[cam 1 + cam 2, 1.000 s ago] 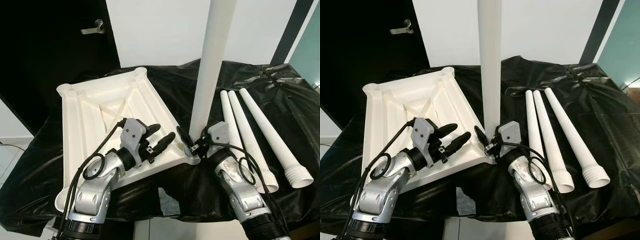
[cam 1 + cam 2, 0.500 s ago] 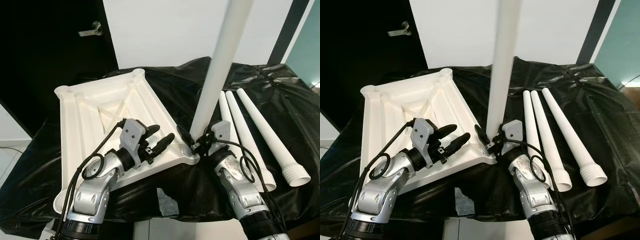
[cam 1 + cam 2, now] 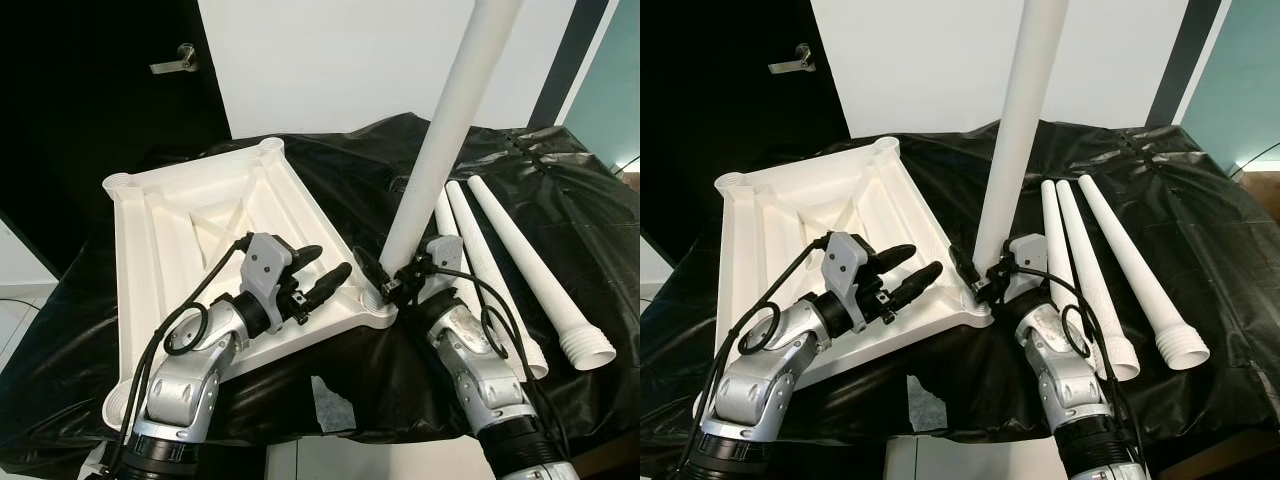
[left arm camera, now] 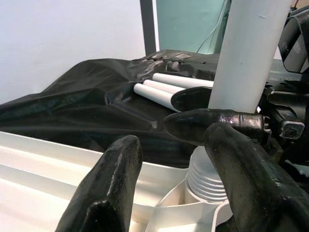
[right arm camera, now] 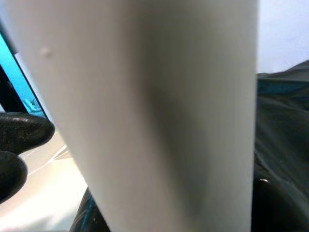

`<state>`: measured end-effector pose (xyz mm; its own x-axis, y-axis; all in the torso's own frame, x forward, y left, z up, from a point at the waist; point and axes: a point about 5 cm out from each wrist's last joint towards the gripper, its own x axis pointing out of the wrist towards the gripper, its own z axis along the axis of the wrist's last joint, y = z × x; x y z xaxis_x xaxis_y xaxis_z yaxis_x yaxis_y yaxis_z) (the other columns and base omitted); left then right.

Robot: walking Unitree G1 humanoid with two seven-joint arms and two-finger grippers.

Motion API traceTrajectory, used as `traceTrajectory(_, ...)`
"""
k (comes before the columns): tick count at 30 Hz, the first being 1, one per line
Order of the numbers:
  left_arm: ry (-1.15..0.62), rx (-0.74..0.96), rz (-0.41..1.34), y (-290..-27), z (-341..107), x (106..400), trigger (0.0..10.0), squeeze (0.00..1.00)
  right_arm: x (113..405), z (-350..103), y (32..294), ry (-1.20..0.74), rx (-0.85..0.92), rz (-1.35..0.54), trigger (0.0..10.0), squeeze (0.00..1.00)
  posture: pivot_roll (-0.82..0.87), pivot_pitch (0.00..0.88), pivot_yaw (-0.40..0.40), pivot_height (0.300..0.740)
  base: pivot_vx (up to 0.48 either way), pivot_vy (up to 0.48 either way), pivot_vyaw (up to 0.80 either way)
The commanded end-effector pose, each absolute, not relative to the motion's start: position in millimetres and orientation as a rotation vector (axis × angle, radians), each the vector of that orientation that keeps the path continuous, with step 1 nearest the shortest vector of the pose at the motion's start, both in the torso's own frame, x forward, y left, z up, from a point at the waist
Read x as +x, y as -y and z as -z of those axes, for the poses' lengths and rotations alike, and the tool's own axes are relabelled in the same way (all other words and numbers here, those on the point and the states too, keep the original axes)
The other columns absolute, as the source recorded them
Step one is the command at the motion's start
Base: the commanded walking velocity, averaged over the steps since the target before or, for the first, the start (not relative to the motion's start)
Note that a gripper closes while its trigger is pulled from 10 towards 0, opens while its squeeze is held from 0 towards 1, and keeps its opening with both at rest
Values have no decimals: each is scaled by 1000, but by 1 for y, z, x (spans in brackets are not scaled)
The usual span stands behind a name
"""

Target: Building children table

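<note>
The white table top [image 3: 170, 240] lies upside down on the black cloth. A long white table leg [image 3: 450, 120] stands in its near right corner socket [image 4: 207, 176], leaning with its top to the right. My right gripper [image 3: 388, 283] is shut on the leg just above the threaded end. In the right wrist view the leg [image 5: 159, 111] is pressed close to the camera. My left gripper [image 3: 322, 266] hovers open over the table top, just left of that corner, holding nothing. Its fingers [image 4: 108, 188] frame the socket in the left wrist view.
Three more white legs [image 3: 520, 260] lie side by side on the black cloth [image 3: 560, 180] to the right. A dark door with a handle [image 3: 168, 62] stands at the back left. The cloth-covered table's front edge runs close under my arms.
The leg, upright a second ago, now leans with its top to the right, my right gripper turning with it. The left gripper has stayed in place.
</note>
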<state>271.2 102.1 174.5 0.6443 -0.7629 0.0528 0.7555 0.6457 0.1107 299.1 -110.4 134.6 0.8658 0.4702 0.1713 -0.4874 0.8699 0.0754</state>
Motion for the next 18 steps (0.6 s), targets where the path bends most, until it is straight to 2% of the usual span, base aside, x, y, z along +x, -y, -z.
traceTrajectory(1,96,88,886,-101,-175,271,10000,0,298,-106,116,-26,228,-447,10000,0,13,0,45,740,0,0,0)
traceTrajectory(10,98,90,888,-102,-176,271,10000,0,302,-110,117,-52,305,-429,10000,0,13,0,46,740,0,0,0)
traceTrajectory(18,98,86,891,-101,-175,270,10000,0,303,-117,114,-44,161,-494,10000,0,13,0,42,740,0,0,0)
